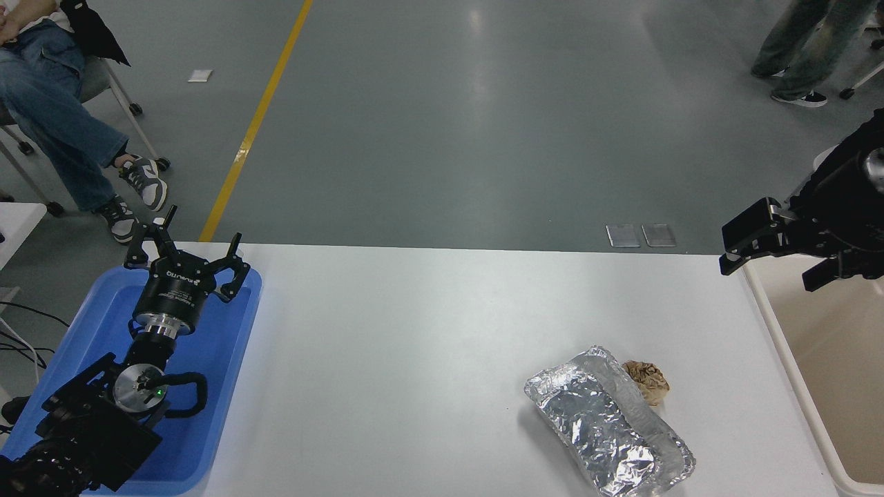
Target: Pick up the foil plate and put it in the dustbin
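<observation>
The foil plate (608, 424), a crinkled silver oblong tray, lies on the white table near its front right. The beige dustbin (794, 376) stands at the table's right edge, partly cut off by the picture. My right gripper (765, 266) hangs open and empty over the dustbin's far left corner, well behind and to the right of the plate. Parked at the lower left, my left gripper (186, 252) rests open over the blue tray (228, 386), holding nothing.
A small crumpled brown paper ball (648, 380) touches the plate's far right side. Seated person's legs (62, 131) show at the top left and another person's legs (801, 48) at the top right, both away from the table.
</observation>
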Action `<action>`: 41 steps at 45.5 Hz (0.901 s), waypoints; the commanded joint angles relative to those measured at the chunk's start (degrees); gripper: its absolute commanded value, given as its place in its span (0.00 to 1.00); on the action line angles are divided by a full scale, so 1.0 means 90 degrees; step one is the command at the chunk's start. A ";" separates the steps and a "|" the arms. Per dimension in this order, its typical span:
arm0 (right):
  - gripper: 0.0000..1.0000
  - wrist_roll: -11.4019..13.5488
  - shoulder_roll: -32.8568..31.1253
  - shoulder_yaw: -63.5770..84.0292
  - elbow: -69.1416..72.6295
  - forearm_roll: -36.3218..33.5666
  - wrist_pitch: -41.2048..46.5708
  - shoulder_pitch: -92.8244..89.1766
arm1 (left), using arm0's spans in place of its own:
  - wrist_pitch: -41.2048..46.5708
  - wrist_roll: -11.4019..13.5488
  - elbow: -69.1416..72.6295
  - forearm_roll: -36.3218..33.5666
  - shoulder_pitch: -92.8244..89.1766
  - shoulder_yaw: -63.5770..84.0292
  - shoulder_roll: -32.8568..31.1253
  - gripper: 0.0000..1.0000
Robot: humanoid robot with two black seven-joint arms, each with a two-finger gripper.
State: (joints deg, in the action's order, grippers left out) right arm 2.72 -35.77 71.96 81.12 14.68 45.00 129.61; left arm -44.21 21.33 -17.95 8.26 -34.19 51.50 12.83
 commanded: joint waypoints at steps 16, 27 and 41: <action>1.00 -0.0010 -0.0088 -0.0173 -0.0214 -0.0136 0.0000 -0.0241 | 0.0000 0.0003 0.0002 0.0000 0.0000 0.0000 0.0000 1.00; 1.00 -0.0010 -0.0088 -0.0066 -0.0273 -0.0127 0.0000 -0.0192 | 0.0000 0.0003 0.0002 0.0000 0.0000 0.0000 0.0000 1.00; 1.00 -0.0039 -0.0010 -0.0573 -0.0283 0.0126 -0.0565 -0.1060 | 0.0000 0.0003 0.0002 0.0000 0.0000 0.0000 0.0000 1.00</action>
State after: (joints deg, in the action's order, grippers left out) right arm 2.60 -36.29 70.20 78.76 14.08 44.41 125.92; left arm -44.20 21.29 -17.95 8.26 -34.19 51.50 12.83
